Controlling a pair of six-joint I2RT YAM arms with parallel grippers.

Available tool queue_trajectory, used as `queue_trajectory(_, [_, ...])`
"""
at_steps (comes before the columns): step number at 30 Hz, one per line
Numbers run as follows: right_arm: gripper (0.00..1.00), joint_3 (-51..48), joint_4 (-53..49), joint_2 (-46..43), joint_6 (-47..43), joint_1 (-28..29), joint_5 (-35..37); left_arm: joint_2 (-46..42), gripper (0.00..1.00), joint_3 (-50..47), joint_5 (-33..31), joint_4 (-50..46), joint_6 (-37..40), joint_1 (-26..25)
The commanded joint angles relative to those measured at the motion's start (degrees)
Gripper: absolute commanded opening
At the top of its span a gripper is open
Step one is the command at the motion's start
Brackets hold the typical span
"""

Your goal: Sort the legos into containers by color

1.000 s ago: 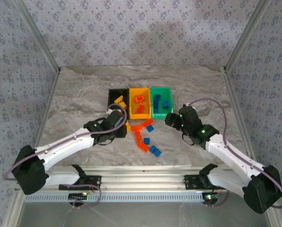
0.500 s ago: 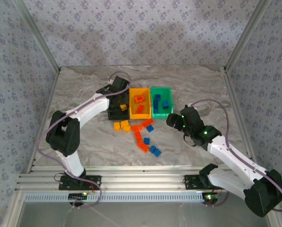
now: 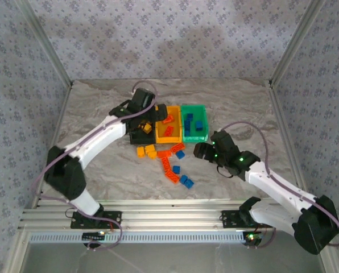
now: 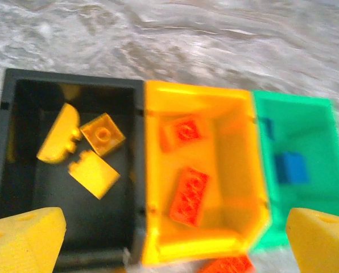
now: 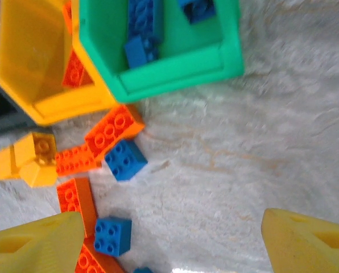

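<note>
My left gripper (image 3: 145, 123) hangs open over the black bin (image 4: 21, 91), nothing between its yellow fingers (image 4: 23, 238). Three yellow legos (image 4: 95, 173) lie in that bin. The orange-yellow bin (image 4: 152, 170) holds two red-orange bricks (image 4: 189, 196). Blue bricks (image 4: 292, 168) lie in the green bin (image 4: 311, 196). My right gripper (image 3: 199, 149) is open and empty, low over bare table just right of the loose pile. That pile has blue bricks (image 5: 125, 159), red-orange bricks (image 5: 114, 129) and yellow pieces (image 5: 30, 159).
The three bins stand side by side at the table's middle (image 3: 168, 136), with the loose pile (image 3: 168, 164) just in front of them. Patterned walls and metal posts (image 3: 50, 57) close in the sides. Bare marble surface (image 3: 243, 108) lies to the right and behind.
My left arm swung from the loose pile up to the black bin and its gripper opened wide. The right gripper crept left toward the pile.
</note>
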Motion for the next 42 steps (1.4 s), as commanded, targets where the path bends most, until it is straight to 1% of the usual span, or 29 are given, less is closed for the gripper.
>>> queue_trajectory(1, [0.83, -0.64, 0.71, 2.93, -2.40, 5.15, -2.13, -8.70, 0.99, -7.23, 2.36, 1.35, -1.72, -4.27])
queue_trajectory(4, [0.84, 0.24, 1.12, 7.06, -4.55, 10.90, -2.24, -14.81, 0.99, -14.91, 1.94, 1.22, -3.52, -7.70])
queue_trajectory(6, [0.83, 1.82, 1.14, 10.27, -6.42, 14.48, -1.01, -18.89, 1.00, -20.44, 1.26, 0.84, -5.37, -9.09])
queue_trajectory(8, [0.81, 4.48, 0.94, 14.18, -7.32, 17.62, -0.23, -23.70, 0.99, -25.96, 1.24, 0.65, -7.56, -9.43])
queue_trajectory(9, [0.80, 5.85, 0.80, 15.81, -9.54, 18.71, -0.21, -25.70, 0.99, -28.01, 0.79, 0.10, -8.48, -9.50])
queue_trajectory(12, [0.74, 10.30, -0.99, 21.43, -11.97, 21.59, 0.62, -32.39, 1.00, -32.82, -1.69, -3.24, -9.89, -9.41])
queue_trajectory(13, [0.72, 11.54, -1.66, 22.86, -12.51, 22.32, 0.90, -34.45, 1.00, -33.81, -2.65, -4.83, -10.17, -9.26])
queue_trajectory(14, [0.68, 12.95, -2.26, 24.60, -13.08, 23.17, 1.12, -36.22, 1.00, -34.56, -3.55, -6.49, -10.36, -9.09])
queue_trajectory(18, [0.59, 16.23, -5.03, 28.70, -13.24, 24.10, 1.95, -42.13, 1.00, -37.18, -4.29, -10.15, -10.95, -7.52])
queue_trajectory(23, [0.53, 18.50, -8.22, 32.49, -12.77, 25.27, 2.53, -47.17, 1.00, -40.54, -1.76, -10.14, -11.67, -4.16])
queue_trajectory(28, [0.51, 20.41, -9.12, 35.97, -12.00, 27.17, 1.71, -48.14, 1.00, -41.27, -0.11, -10.68, -11.15, -1.72])
queue_trajectory(33, [0.50, 21.85, -7.59, 36.84, -11.19, 30.17, -0.64, -48.97, 1.00, -41.06, 0.09, -11.08, -10.31, -0.94])
queue_trajectory(36, [0.50, 23.15, -8.92, 36.63, -10.06, 31.51, 1.84, -49.76, 1.00, -41.26, 0.07, -11.25, -10.23, -0.72])
queue_trajectory(37, [0.52, 23.60, -9.79, 36.86, -9.40, 31.60, 3.10, -50.06, 0.99, -41.40, -0.01, -11.28, -10.20, -0.64])
queue_trajectory(41, [0.72, 25.40, -13.81, 39.02, -5.65, 31.59, 7.00, -50.43, 1.00, -41.67, 0.35, -11.21, -10.46, -0.30])
queue_trajectory(42, [0.74, 25.77, -13.64, 39.86, -5.18, 31.67, 7.40, -50.50, 0.99, -41.74, 0.28, -11.21, -10.55, -0.30])
